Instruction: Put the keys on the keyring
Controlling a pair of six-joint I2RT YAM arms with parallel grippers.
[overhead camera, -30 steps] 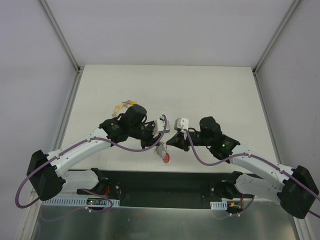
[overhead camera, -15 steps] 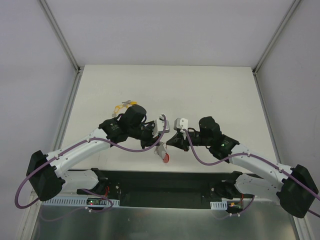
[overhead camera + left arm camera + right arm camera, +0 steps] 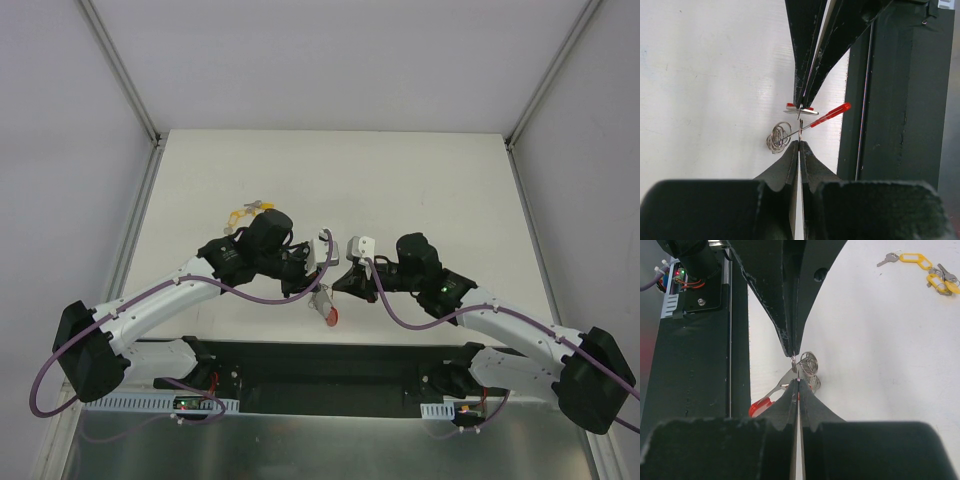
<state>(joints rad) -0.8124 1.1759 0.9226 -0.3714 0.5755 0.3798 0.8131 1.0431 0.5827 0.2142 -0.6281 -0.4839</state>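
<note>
the keyring [image 3: 328, 314] hangs well above the desk [image 3: 420, 180], close to the edge where the arms are bolted, caught between the two arms where they meet nose to nose. it does not touch the surface. the left jaws are pressed together on a thin metal part of it. the right jaws come in from the opposite side, likewise pressed together, and nip it just beside them. which strand each one has i cannot make out, since the loop shows edge-on. the silvery coil [image 3: 779, 138] bunches out to one side and the red plastic piece [image 3: 832, 114] pokes out to the other. to my eye it is a light thing, stiff in the plastic half and springy in the coil. the bare wire looks slippery enough to twist in a pinch, so the thick red half seems the surer place to hold while the coil is worked open. the keys [image 3: 939, 276] lie well apart on the desk in a small heap with yellow tags [image 3: 917, 261]. they look flat, thin and light, probably awkward to get under, so a tag or the ring through a key's head seems the easier hold. no brand, label or writing can be read anywhere; the tags look blank from here.
</note>
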